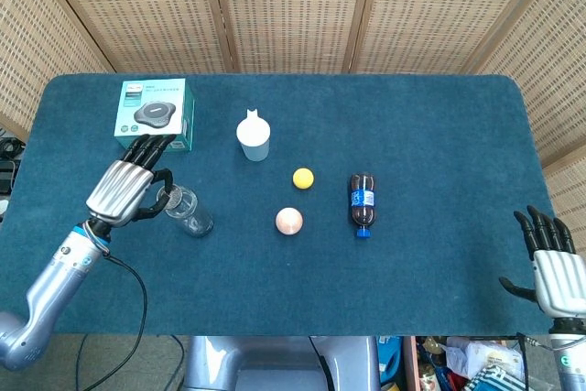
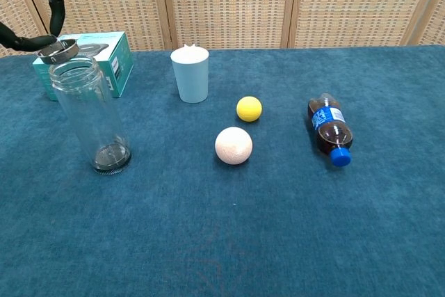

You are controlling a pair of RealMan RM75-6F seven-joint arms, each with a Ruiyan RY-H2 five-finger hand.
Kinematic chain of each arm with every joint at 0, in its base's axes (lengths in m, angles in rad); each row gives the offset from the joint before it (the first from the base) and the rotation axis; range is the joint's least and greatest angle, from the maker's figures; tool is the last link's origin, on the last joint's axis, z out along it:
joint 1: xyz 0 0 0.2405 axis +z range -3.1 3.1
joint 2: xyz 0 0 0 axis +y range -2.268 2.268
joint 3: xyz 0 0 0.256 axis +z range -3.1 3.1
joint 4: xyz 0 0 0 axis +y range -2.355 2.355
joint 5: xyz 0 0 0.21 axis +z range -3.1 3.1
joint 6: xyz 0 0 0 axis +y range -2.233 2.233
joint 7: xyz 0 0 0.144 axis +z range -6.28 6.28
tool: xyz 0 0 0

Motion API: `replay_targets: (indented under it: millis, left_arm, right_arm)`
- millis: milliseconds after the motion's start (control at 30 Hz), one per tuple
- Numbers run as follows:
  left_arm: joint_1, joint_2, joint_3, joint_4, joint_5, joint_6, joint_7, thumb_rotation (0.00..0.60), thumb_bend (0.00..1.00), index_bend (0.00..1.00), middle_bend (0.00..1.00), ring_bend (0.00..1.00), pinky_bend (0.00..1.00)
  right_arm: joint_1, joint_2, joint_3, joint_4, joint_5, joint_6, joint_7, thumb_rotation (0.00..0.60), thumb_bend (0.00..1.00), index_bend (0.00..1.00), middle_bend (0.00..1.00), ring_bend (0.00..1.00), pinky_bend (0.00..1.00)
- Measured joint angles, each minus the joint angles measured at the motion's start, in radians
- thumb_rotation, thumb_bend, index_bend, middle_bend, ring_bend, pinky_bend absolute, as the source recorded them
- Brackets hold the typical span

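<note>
So there's a clear glass jar (image 2: 92, 116) standing upright with its mouth open, just in front of the teal box (image 2: 111, 57). Empty as far as I can see. Its lid (image 2: 58, 50), a small round metal-looking disc, sits tilted right above the jar's rim, on the box side.

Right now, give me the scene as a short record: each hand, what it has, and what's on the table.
left hand: pinches a small round lid, just above the rim of the jar
jar: clear glass, upright, open-topped, in front of the teal box
right hand: holds nothing, fingers apart, off the table's near right corner
cup: pale blue, upright, right of the box
balls: yellow ball behind pinkish-white ball, apart
bottle: dark drink, lying on its side, blue cap toward the camera
table: blue cloth
</note>
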Motion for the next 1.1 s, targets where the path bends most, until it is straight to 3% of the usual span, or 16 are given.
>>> replay_targets:
  millis: [633, 733, 800, 867, 1000, 1100]
  left_arm:
    - [-0.026, -0.056, 0.020, 0.035, -0.017, -0.010, 0.020, 0.600, 0.51, 0.59, 0.00, 0.00, 0.00]
    - [-0.027, -0.062, 0.023, 0.042, -0.023, -0.009, 0.029, 0.600, 0.51, 0.36, 0.00, 0.00, 0.00]
    - [-0.028, -0.062, 0.026, 0.043, -0.031, -0.011, 0.038, 0.600, 0.51, 0.11, 0.00, 0.00, 0.00]
    - [-0.028, -0.063, 0.027, 0.043, -0.036, -0.010, 0.043, 0.600, 0.50, 0.01, 0.00, 0.00, 0.00]
    - [-0.026, -0.065, 0.025, 0.042, -0.029, 0.003, 0.030, 0.600, 0.37, 0.00, 0.00, 0.00, 0.00]
    - [-0.021, -0.061, 0.023, 0.039, -0.014, 0.021, 0.006, 0.600, 0.36, 0.00, 0.00, 0.00, 0.00]
  right_arm:
    - [0.002, 0.001, 0.000, -0.002, 0.006, -0.007, 0.001, 0.600, 0.00, 0.00, 0.00, 0.00, 0.00]
    - [0.002, 0.001, 0.000, -0.001, 0.006, -0.007, 0.002, 0.600, 0.00, 0.00, 0.00, 0.00, 0.00]
    - [0.002, 0.002, 0.000, -0.001, 0.007, -0.007, 0.003, 0.600, 0.00, 0.00, 0.00, 0.00, 0.00]
    - [0.002, 0.002, 0.001, -0.001, 0.007, -0.006, 0.004, 0.600, 0.00, 0.00, 0.00, 0.00, 0.00]
    - [0.001, 0.003, 0.001, -0.001, 0.008, -0.006, 0.004, 0.600, 0.00, 0.00, 0.00, 0.00, 0.00]
    - [0.002, 0.002, 0.001, -0.001, 0.008, -0.007, 0.003, 0.600, 0.00, 0.00, 0.00, 0.00, 0.00]
